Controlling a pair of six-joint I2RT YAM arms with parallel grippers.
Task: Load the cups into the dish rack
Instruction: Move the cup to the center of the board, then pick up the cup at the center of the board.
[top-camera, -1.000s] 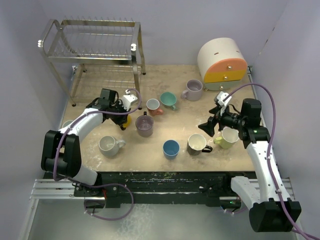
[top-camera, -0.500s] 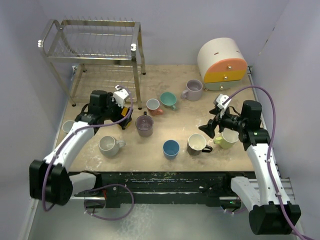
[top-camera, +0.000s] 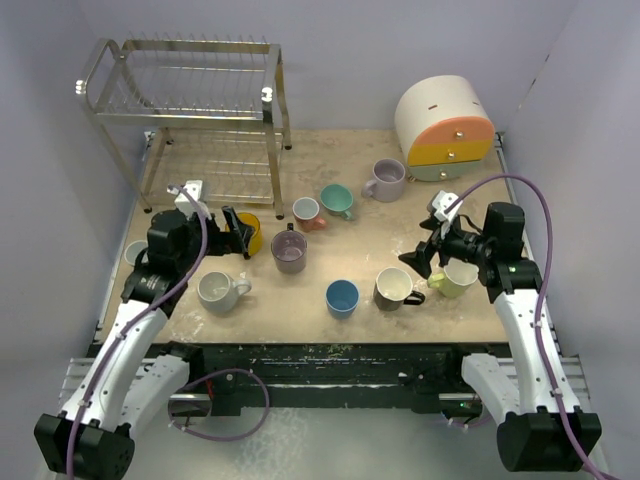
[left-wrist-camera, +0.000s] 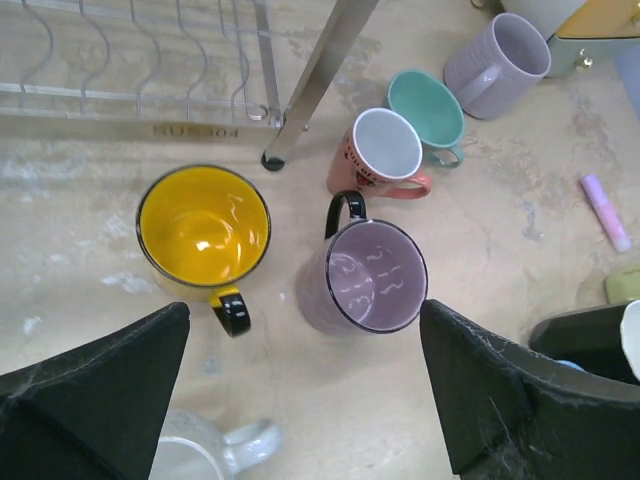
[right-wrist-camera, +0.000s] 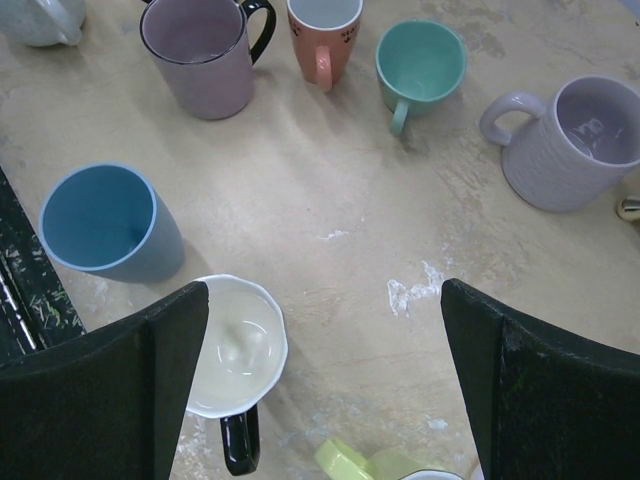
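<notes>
With left gripper (left-wrist-camera: 305, 305) and right gripper (right-wrist-camera: 325, 290) both gaping empty, pinch the yellow mug (left-wrist-camera: 203, 225), upright just on the near side of the dish rack (top-camera: 176, 117), across its rim wall: probably rigid, slick, chippable ceramic.

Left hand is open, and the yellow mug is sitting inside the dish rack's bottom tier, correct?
No. The left hand is open, but the yellow mug stands on the table outside the dish rack, by its leg; the left wrist view shows it.
</notes>
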